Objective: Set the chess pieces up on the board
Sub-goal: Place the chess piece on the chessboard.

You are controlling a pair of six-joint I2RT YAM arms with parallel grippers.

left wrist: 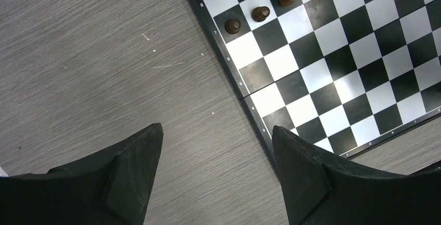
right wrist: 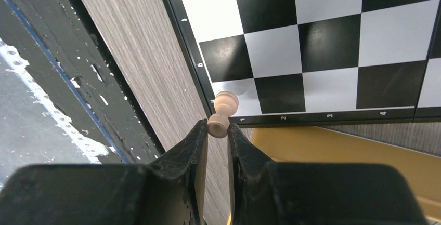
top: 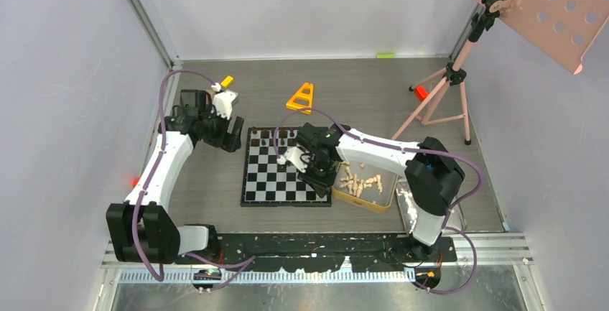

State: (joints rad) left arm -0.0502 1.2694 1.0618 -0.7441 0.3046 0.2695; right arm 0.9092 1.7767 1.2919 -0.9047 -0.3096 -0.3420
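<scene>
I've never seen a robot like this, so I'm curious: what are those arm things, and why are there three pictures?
These are two robot arms bolted to a table. One picture looks down from above; the other two come from a small camera on each wrist, so you see that arm's black fingers. On the table lie a checkered board, with dark pieces along its far edge, and a gold tin of pale pieces. The right gripper pinches one pale piece near the board's edge. The left gripper is open and holds nothing.
</scene>
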